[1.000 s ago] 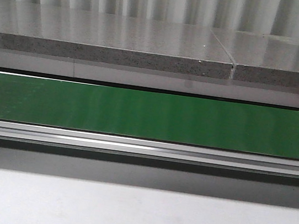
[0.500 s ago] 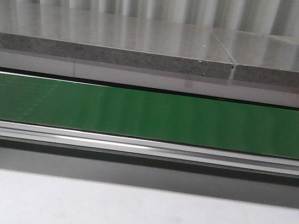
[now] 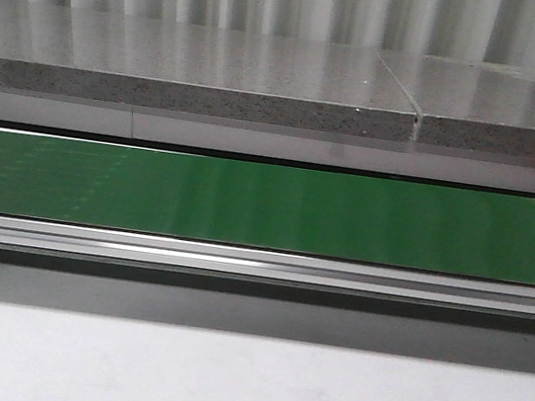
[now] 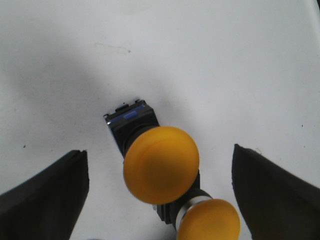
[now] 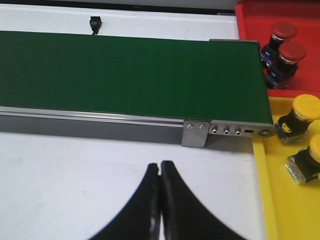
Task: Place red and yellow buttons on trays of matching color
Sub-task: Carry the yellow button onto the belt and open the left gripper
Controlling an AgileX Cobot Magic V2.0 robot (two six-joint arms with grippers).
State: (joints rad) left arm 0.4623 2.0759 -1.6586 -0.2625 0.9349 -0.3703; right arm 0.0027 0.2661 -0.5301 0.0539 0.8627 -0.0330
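Red tray holding two red buttons, yellow tray holding two yellow buttons beyond the right tool pressed together, left tool spread around another yellow button

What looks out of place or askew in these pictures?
Two yellow buttons lie on the bare white table between the open left gripper fingers, not on a tray. Trayed buttons lie tipped, otherwise sorted by colour.

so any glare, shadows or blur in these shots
Front view: vertical glare streaks on the green belt and the grey stone ledge. Left wrist view: the open left gripper has soft, blurred fingers, with a broad shadow on the white table; the yellow button is fairly sharp. Right wrist view: crisp except for the dark, blurred gripper fingers.
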